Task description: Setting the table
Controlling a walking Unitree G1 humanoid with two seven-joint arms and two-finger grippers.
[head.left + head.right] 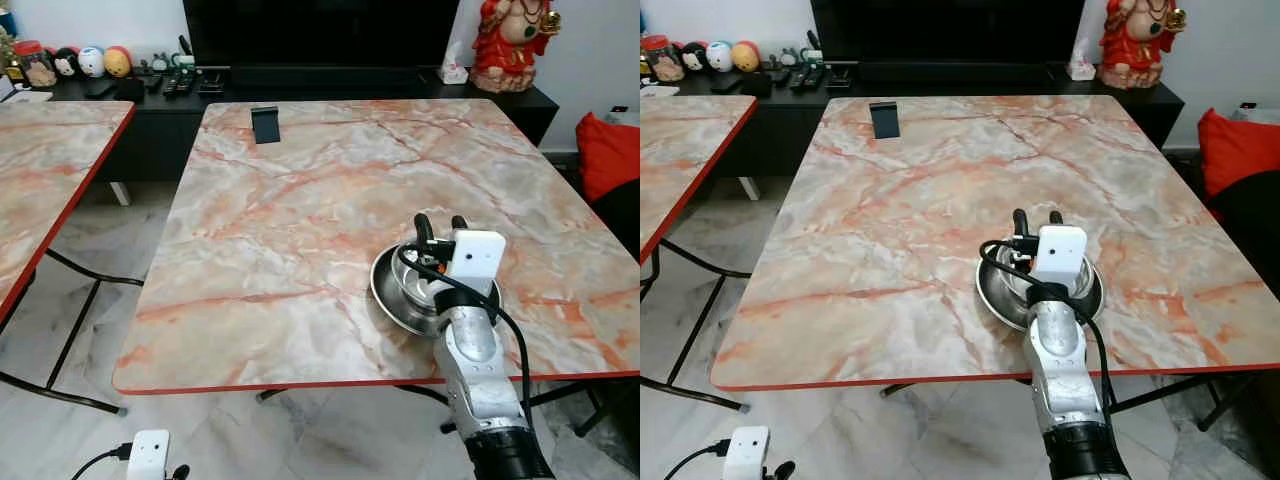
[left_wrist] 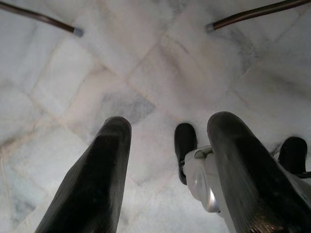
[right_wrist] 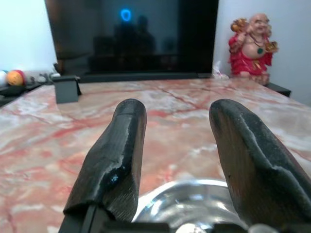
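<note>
Bowl (image 1: pixel 400 290) under right end effector (image 1: pixel 438 225)

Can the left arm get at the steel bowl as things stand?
Probably not. The left gripper hangs open low over the floor at the robot's left, while the steel bowl sits under the right gripper.

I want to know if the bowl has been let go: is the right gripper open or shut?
Open. In the right wrist view the right gripper's two fingers stand apart above the steel bowl, gripping nothing.
</note>
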